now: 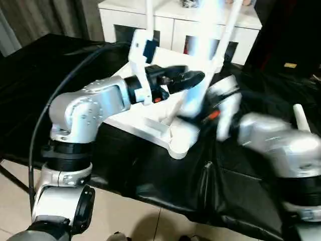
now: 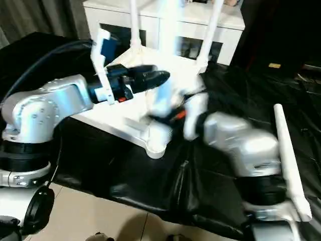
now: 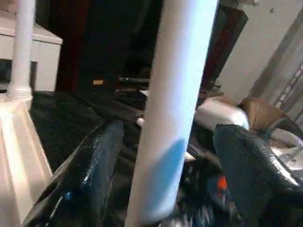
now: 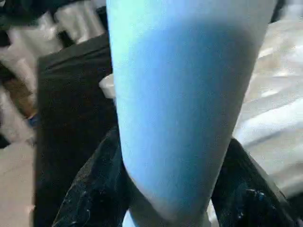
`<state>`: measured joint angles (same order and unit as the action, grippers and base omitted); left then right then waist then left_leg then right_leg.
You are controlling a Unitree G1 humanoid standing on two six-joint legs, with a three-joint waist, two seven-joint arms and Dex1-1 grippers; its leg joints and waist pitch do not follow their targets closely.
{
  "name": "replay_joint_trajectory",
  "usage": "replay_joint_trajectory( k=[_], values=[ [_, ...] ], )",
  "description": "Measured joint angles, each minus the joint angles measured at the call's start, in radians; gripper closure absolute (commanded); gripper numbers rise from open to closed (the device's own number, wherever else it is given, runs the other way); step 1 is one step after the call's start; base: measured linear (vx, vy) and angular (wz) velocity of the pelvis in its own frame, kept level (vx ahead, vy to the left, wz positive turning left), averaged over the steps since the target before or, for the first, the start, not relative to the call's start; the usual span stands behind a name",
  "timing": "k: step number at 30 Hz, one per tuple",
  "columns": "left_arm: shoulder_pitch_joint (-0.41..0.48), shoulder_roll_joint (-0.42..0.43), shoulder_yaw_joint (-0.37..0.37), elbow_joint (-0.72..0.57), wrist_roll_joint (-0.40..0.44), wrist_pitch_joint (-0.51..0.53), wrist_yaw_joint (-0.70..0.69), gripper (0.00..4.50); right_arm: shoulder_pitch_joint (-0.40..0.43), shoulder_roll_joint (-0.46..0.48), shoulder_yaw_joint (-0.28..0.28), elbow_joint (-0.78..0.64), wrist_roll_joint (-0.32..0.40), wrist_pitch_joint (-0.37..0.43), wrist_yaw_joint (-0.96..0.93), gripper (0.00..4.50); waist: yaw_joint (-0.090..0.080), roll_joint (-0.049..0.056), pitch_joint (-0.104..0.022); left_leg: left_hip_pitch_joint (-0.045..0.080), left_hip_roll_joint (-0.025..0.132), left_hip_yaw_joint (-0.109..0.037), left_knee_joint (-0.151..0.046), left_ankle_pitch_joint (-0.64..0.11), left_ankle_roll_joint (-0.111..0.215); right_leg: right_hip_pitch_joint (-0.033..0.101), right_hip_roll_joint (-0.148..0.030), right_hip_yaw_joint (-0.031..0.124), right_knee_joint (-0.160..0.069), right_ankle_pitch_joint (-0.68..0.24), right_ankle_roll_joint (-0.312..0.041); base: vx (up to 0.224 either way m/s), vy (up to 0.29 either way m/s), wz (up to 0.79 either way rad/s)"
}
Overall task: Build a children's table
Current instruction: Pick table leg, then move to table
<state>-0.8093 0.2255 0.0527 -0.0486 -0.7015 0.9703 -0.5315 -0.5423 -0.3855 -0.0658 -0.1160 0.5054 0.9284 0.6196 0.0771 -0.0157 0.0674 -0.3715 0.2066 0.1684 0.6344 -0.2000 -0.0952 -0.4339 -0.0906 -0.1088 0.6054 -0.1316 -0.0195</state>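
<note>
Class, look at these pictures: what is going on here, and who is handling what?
A humanoid robot is assembling a white children's table on a black-covered surface. The tabletop lies underside up, with two legs already standing in its far corner sockets. The right hand is closed around a third leg, held upright near the front corner. The left hand is open, its fingers either side of that leg. A fourth leg lies unused at the right.

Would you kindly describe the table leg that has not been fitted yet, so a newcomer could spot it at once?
Start at the black cloth covering the work surface, where the white tabletop lies upside down. Go to the robot's right, past its silver right forearm. The loose leg lies flat on the cloth; two other legs stand upright on the tabletop, and the third is held in the right hand.
</note>
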Motion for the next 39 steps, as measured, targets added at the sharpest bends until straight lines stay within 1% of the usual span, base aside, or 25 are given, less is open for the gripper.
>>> replay_joint_trajectory(
  k=[2,3,4,7,9,11,13,15,17,20,22,23,25,27,29,30,31,32,33,34,35,36,37,38,39],
  values=[
    [0.025,-0.002,0.001,-0.01,0.03,-0.038,0.026,0.47,0.0,-0.002,-0.016,0.001,-0.013,-0.008,-0.035,2.64,-0.001,0.002,-0.001,0.0,0.0,0.0,0.0,0.0,0.0,0.0,0.0,0.0,0.0,0.0,0.0,0.0,0.0,0.0],
    [0.046,-0.002,-0.002,-0.022,0.06,-0.061,0.053,0.3,0.004,-0.001,-0.016,-0.001,-0.036,-0.029,-0.064,2.64,-0.003,0.006,-0.003,0.0,0.0,0.0,0.0,0.0,0.0,0.0,0.0,0.0,0.0,0.0,0.0,0.0,0.0,0.0],
    [0.078,-0.001,-0.004,-0.03,0.095,-0.084,0.089,0.3,0.019,-0.002,-0.022,-0.002,-0.065,-0.057,-0.1,2.64,-0.007,0.01,-0.005,0.0,0.0,0.0,0.0,0.0,0.0,0.001,0.0,0.0,0.0,0.0,0.0,0.0,0.0,0.0],
    [0.23,-0.025,0.017,-0.077,0.27,-0.255,0.282,0.3,0.119,0.029,-0.027,-0.03,-0.201,-0.274,-0.217,2.64,-0.02,0.02,-0.012,-0.003,0.0,0.0,-0.002,0.0,0.0,0.001,0.0,-0.002,-0.004,0.0,0.002,0.0,0.0,0.0],
    [0.335,-0.004,0.008,-0.095,0.375,-0.342,0.356,0.3,0.178,0.067,-0.046,-0.091,-0.214,-0.276,-0.275,2.64,-0.031,0.021,-0.012,-0.005,0.0,-0.002,-0.003,0.0,0.0,0.001,0.005,-0.003,-0.006,0.0,0.002,0.0,0.0,0.0],
    [0.415,0.009,-0.019,-0.114,0.458,-0.405,0.413,0.3,0.242,0.079,-0.039,-0.142,-0.241,-0.277,-0.309,2.64,-0.036,0.021,-0.013,-0.006,0.001,-0.005,-0.003,0.0,0.0,0.001,0.006,-0.004,-0.01,0.001,0.002,0.0,0.0,0.0],
    [0.514,-0.008,-0.031,-0.131,0.527,-0.493,0.476,0.3,0.325,0.118,-0.014,-0.178,-0.276,-0.316,-0.354,2.64,-0.041,0.023,-0.015,-0.006,0.001,-0.006,-0.003,0.0,0.0,0.001,0.006,-0.004,-0.013,0.001,0.003,0.0,0.0,0.0],
    [0.588,-0.033,-0.043,-0.123,0.574,-0.557,0.524,0.3,0.383,0.174,0.017,-0.185,-0.282,-0.343,-0.382,2.64,-0.046,0.023,-0.015,-0.011,0.001,-0.007,-0.002,0.0,0.0,0.0,0.006,-0.005,-0.015,0.001,0.003,0.0,0.0,0.0],
    [0.615,-0.053,-0.054,-0.114,0.599,-0.595,0.556,0.3,0.401,0.21,0.036,-0.184,-0.28,-0.357,-0.402,2.64,-0.046,0.024,-0.015,-0.012,0.001,-0.01,-0.002,0.0,0.0,0.0,0.006,-0.008,-0.02,0.001,0.004,0.0,0.0,0.0],
    [0.615,-0.066,-0.055,-0.109,0.621,-0.633,0.573,0.3,0.405,0.245,0.038,-0.184,-0.28,-0.395,-0.423,2.64,-0.042,0.023,-0.015,-0.011,-0.002,-0.009,-0.002,-0.002,0.004,0.003,-0.001,-0.008,-0.021,0.001,0.004,0.0,0.0,0.0],
    [0.614,-0.072,-0.055,-0.109,0.628,-0.651,0.579,0.3,0.407,0.251,0.037,-0.184,-0.281,-0.399,-0.431,2.64,-0.032,0.024,-0.015,-0.01,-0.006,-0.006,-0.001,0.003,0.016,0.007,-0.007,0.0,-0.021,0.002,0.007,0.0,0.0,0.0],
    [0.611,-0.074,-0.057,-0.104,0.633,-0.659,0.58,0.3,0.409,0.251,0.035,-0.184,-0.282,-0.399,-0.436,2.64,-0.027,0.024,-0.015,-0.009,-0.012,-0.007,0.001,0.001,0.021,0.009,-0.012,0.005,-0.021,0.003,0.012,-0.037,0.085,-0.01],
    [0.607,-0.077,-0.06,-0.1,0.64,-0.674,0.583,0.3,0.416,0.251,0.031,-0.184,-0.284,-0.401,-0.439,2.64,-0.018,0.026,-0.015,-0.007,-0.032,-0.007,0.007,-0.001,0.034,0.013,-0.029,0.013,-0.021,0.002,0.023,-0.039,0.102,0.0],
    [0.606,-0.078,-0.059,-0.092,0.657,-0.695,0.591,0.3,0.424,0.257,0.034,-0.183,-0.286,-0.411,-0.442,2.64,-0.017,0.032,-0.014,-0.002,-0.044,-0.003,0.02,-0.005,0.057,0.024,-0.041,0.019,-0.029,-0.002,0.03,-0.043,0.147,0.06],
    [0.607,-0.078,-0.057,-0.082,0.661,-0.708,0.594,0.3,0.424,0.266,0.037,-0.182,-0.286,-0.415,-0.446,2.64,-0.025,0.035,-0.013,0.002,-0.054,0.006,0.022,-0.006,0.079,0.036,-0.049,0.022,-0.044,-0.006,0.036,-0.064,0.176,0.05],
    [0.609,-0.077,-0.051,-0.08,0.662,-0.712,0.595,0.3,0.422,0.272,0.043,-0.182,-0.286,-0.419,-0.447,2.64,-0.04,0.039,-0.011,0.003,-0.059,0.016,0.02,-0.006,0.092,0.038,-0.052,0.013,-0.05,-0.023,0.039,-0.073,0.18,0.05],
    [0.608,-0.076,-0.048,-0.078,0.663,-0.714,0.595,0.3,0.422,0.277,0.049,-0.182,-0.286,-0.42,-0.447,2.64,-0.055,0.04,-0.01,0.005,-0.058,0.033,0.016,-0.006,0.1,0.039,-0.057,0.011,-0.042,-0.045,0.025,-0.086,0.186,0.11],
    [0.608,-0.075,-0.045,-0.077,0.666,-0.716,0.595,0.3,0.422,0.278,0.054,-0.182,-0.286,-0.421,-0.447,2.64,-0.07,0.042,-0.008,0.006,-0.057,0.049,0.01,0.0,0.111,0.041,-0.063,0.0,-0.007,-0.077,0.002,-0.12,0.15,0.17],
    [0.605,-0.074,-0.045,-0.073,0.667,-0.717,0.595,0.3,0.425,0.28,0.055,-0.182,-0.286,-0.421,-0.45,2.64,-0.074,0.038,-0.005,0.008,-0.058,0.081,0.003,0.003,0.118,0.045,-0.06,-0.024,0.074,-0.095,-0.018,-0.12,0.15,0.17],
    [0.604,-0.075,-0.045,-0.073,0.668,-0.718,0.595,0.3,0.427,0.279,0.053,-0.182,-0.286,-0.421,-0.454,2.64,-0.074,0.023,-0.011,0.011,-0.063,0.107,-0.001,0.003,0.118,0.065,-0.049,-0.025,0.107,-0.11,-0.016,-0.069,0.066,0.19],
    [0.601,-0.083,-0.045,-0.071,0.669,-0.721,0.595,0.3,0.423,0.274,0.051,-0.183,-0.287,-0.421,-0.459,2.64,-0.068,-0.006,-0.02,0.017,-0.062,0.136,0.017,-0.006,0.11,0.055,-0.028,0.026,0.109,-0.133,0.032,0.0,0.0,0.0],
    [0.603,-0.092,-0.067,-0.071,0.68,-0.726,0.596,0.3,0.424,0.268,0.042,-0.182,-0.288,-0.422,-0.463,2.64,-0.044,0.012,-0.023,0.001,-0.078,0.075,0.089,-0.055,0.089,0.045,-0.025,0.065,0.107,-0.127,0.045,0.0,0.0,0.0],
    [0.609,-0.093,-0.073,-0.07,0.688,-0.731,0.597,0.3,0.422,0.267,0.037,-0.179,-0.29,-0.422,-0.465,2.64,-0.034,0.017,-0.023,-0.011,-0.112,-0.022,0.151,-0.059,0.091,0.041,-0.018,0.094,0.105,-0.121,0.053,0.039,0.107,-0.49],
    [0.607,-0.091,-0.074,-0.066,0.698,-0.733,0.598,0.3,0.428,0.268,0.034,-0.178,-0.294,-0.422,-0.468,2.64,-0.028,0.026,-0.029,0.001,-0.124,-0.072,0.15,-0.059,0.09,0.036,-0.011,0.118,0.096,-0.112,0.062,0.04,0.079,-0.4],
    [0.599,-0.089,-0.075,-0.066,0.702,-0.737,0.598,0.3,0.429,0.268,0.033,-0.178,-0.297,-0.421,-0.47,2.64,-0.032,0.043,-0.035,0.029,-0.109,-0.084,0.079,-0.084,0.055,0.027,0.021,0.151,0.086,-0.098,0.067,-0.017,0.147,-0.51]
  ],
)
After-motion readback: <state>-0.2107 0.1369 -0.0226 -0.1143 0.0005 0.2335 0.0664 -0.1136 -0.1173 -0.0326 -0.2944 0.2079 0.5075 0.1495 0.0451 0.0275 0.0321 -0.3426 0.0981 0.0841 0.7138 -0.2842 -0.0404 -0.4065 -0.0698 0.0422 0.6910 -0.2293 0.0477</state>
